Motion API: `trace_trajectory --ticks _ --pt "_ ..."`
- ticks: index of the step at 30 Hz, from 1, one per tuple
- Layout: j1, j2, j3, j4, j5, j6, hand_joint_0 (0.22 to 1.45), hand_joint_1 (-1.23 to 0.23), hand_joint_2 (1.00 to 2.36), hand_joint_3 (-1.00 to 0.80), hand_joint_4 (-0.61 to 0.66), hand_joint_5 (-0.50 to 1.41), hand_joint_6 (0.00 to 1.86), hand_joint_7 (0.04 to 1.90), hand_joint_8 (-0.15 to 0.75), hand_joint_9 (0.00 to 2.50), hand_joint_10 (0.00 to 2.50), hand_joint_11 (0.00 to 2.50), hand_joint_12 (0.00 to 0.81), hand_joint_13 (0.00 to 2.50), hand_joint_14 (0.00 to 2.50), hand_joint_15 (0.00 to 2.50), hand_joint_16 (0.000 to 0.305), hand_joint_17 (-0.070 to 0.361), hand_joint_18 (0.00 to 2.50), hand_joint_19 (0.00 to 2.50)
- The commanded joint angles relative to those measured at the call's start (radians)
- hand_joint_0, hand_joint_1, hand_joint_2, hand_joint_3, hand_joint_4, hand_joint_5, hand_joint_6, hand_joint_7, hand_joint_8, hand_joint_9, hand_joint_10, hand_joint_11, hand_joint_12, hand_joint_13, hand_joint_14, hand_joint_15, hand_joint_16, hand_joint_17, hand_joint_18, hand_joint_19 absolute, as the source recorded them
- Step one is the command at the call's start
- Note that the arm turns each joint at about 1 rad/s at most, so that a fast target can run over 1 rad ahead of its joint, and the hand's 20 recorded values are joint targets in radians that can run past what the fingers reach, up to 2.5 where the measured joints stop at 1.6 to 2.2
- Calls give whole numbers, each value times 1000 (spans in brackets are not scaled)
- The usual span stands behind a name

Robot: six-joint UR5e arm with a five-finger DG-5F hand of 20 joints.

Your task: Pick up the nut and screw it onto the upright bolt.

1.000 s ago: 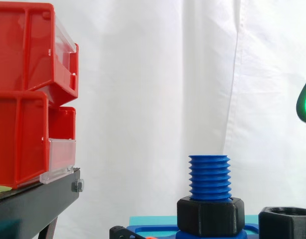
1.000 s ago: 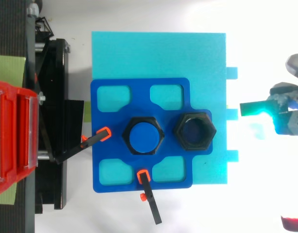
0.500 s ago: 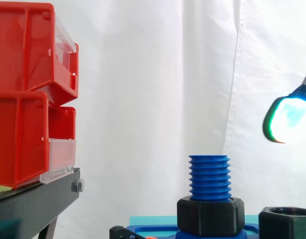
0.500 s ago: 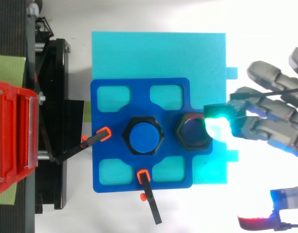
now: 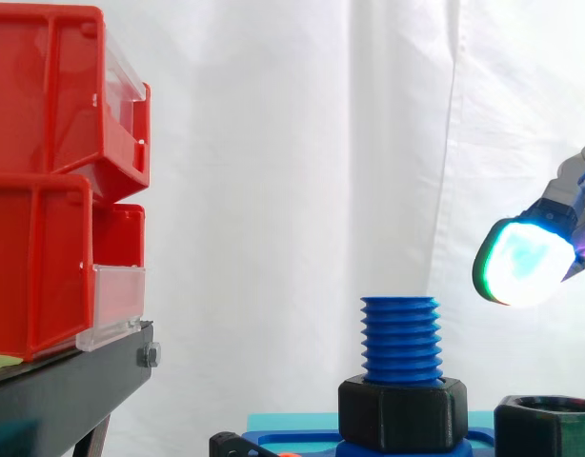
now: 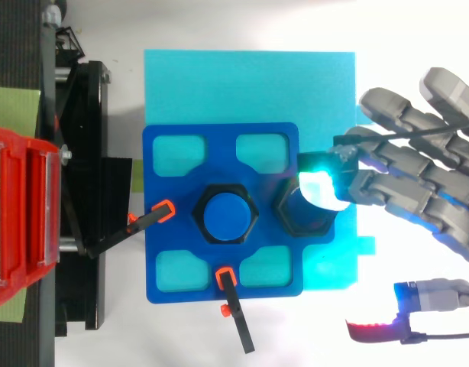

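Because the loose nut (image 6: pixel 294 220) sits in a pocket of the blue plate (image 6: pixel 167 264), just beside the upright bolt (image 5: pixel 399 335), it cannot slide and lies open to a grasp from above. The hand (image 6: pixel 418 180) hovers over it, fingers spread and nearly straight, holding nothing. Clamps (image 6: pixel 152 218) pin the plate, probably so that twisting won't shift it. Another nut (image 5: pixel 402 411) rings the bolt's base.

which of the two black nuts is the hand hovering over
The loose nut, right of the blue bolt in the top view, its hole empty, beneath the hand's fingertip. The other nut sits around that bolt.
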Motion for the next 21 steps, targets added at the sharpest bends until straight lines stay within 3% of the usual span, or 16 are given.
trace_trajectory --ticks 1,11,21 --pt "-6 -3 0 5 -2 1 401 -618 1000 -500 263 -221 502 739 311 410 0 0 415 253 0 0 53 119 0 0" --pt "-6 -46 1 15 1 10 400 -598 1000 -500 265 -221 502 740 314 412 0 0 415 269 0 0 52 118 17 0" --pt "-12 -49 0 41 27 29 372 -609 1000 -500 269 -224 502 744 322 399 0 0 431 273 0 0 55 124 20 0"
